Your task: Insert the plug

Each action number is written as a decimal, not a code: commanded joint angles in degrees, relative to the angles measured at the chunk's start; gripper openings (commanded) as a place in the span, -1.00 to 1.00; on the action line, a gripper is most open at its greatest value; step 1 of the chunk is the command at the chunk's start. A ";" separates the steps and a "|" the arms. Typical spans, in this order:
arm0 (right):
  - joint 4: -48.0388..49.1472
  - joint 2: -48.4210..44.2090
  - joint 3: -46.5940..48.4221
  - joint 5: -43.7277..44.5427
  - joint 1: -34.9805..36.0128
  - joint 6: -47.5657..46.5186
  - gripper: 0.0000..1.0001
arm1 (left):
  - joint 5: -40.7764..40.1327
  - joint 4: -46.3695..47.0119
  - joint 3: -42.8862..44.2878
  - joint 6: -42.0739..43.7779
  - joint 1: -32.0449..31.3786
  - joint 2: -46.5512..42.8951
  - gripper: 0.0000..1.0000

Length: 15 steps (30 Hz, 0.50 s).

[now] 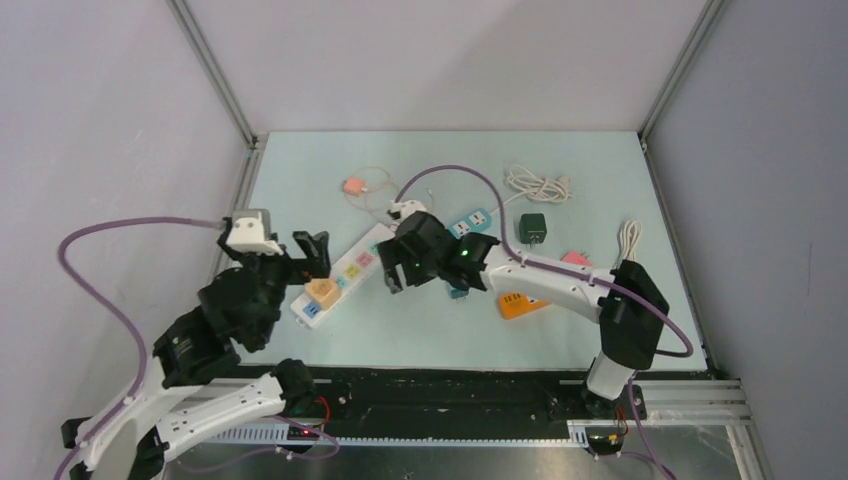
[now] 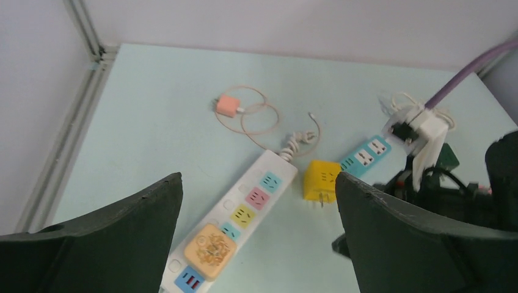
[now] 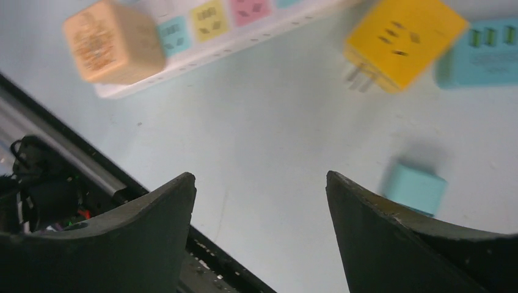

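A white power strip (image 1: 350, 268) with coloured sockets lies diagonally on the table, also in the left wrist view (image 2: 256, 198). A peach cube plug (image 1: 322, 291) sits in a socket near its lower end (image 2: 209, 250). A yellow cube plug (image 2: 322, 180) lies loose on the table beside the strip, prongs showing (image 3: 403, 39). In the top view it is hidden under the right arm. My left gripper (image 1: 312, 254) is open and empty above the strip (image 2: 258, 178). My right gripper (image 1: 392, 274) is open and empty over bare table (image 3: 259, 176).
A blue power strip (image 1: 472, 222), a small teal cube (image 3: 415, 186), an orange adapter (image 1: 522, 305), a dark green adapter (image 1: 531, 228), a pink plug with thin cable (image 1: 351, 186) and coiled white cables (image 1: 540, 185) lie around. The table's front rail (image 3: 73, 165) is close.
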 commanded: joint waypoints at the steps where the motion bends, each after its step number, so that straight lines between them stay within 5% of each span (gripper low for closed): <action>1: -2.54 -3.66 -5.32 2.55 -4.87 6.51 0.62 | 6.93 0.95 -3.30 -9.96 1.01 5.37 0.97; 15: -3.11 -2.49 -10.70 -1.39 -14.54 5.39 0.61 | 32.46 11.41 -13.36 -19.84 16.70 23.04 0.97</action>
